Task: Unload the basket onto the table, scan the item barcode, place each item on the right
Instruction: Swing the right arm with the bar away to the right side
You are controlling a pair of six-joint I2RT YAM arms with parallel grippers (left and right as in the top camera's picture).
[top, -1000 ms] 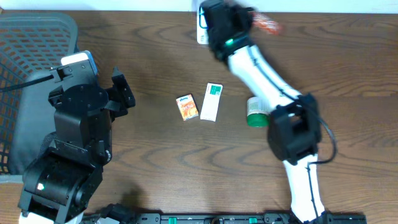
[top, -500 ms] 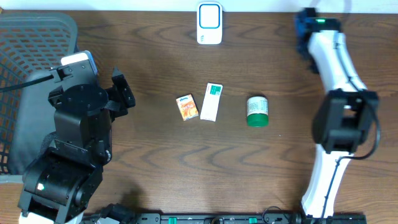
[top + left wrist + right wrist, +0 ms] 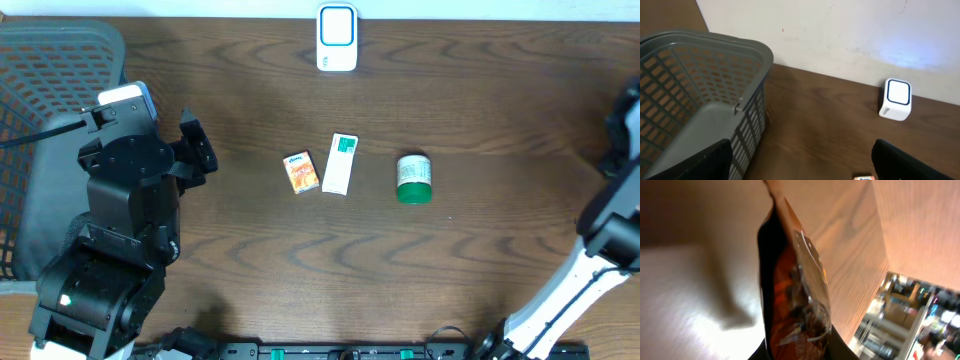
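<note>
Right gripper (image 3: 799,355), pinching a glossy orange plastic pouch (image 3: 795,290) apparently by one end, hangs at the desk's (image 3: 250,90) right edge, well apart from the white boxy scanner (image 3: 337,38).

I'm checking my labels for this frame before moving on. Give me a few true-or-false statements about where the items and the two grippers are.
1. The white, blue-rimmed box-shaped scanner stands near the far edge of the brown wooden table. True.
2. The green-and-white round container sits in the grey mesh plastic basket. False: it rests on the table, to the right of the white-and-green carton.
3. The right gripper is shut on a crinkly orange-and-dark snack bag. True.
4. The left gripper clamps the small orange box. False: it is open and empty, and the box lies on the table beside the carton.
</note>
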